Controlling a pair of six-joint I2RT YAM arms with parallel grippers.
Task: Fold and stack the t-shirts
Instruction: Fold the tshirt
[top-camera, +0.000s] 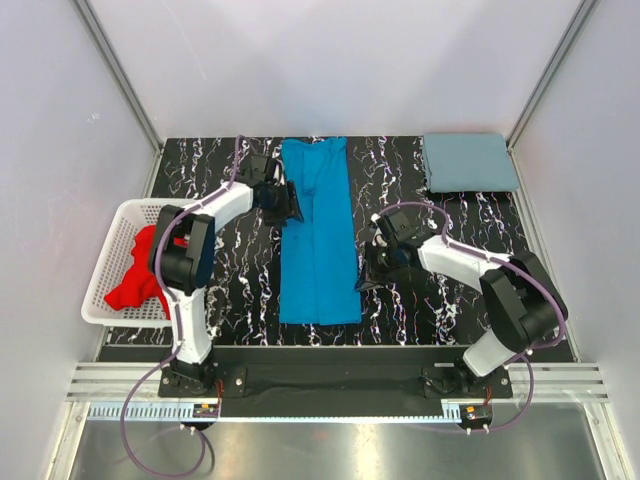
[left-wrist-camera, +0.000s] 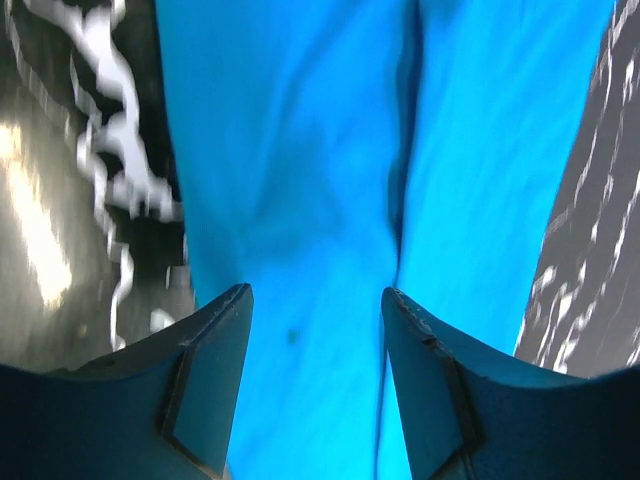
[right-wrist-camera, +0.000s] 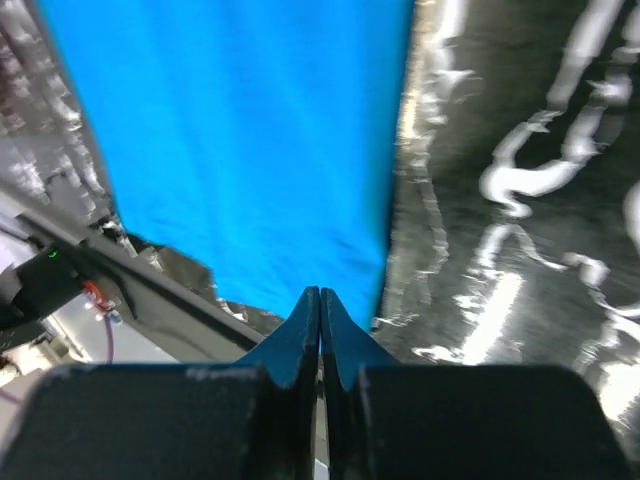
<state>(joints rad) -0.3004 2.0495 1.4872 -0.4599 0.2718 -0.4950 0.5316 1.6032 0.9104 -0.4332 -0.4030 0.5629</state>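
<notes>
narrow-folded bright blue cloth t-shirt (top-camera: 318, 230) awaits cross-folding: left end effector (left-wrist-camera: 316, 292) open above it, right end effector (right-wrist-camera: 319, 292) closed alongside.

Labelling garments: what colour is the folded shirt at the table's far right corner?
Dusty grey-blue folded cloth t-shirt; top external view.

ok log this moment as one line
blue shirt: long folded strip, mid-table | left claw: open by its left edge | right claw: shut by its right edge | grey shirt: folded, far right | red shirts: in basket
</notes>
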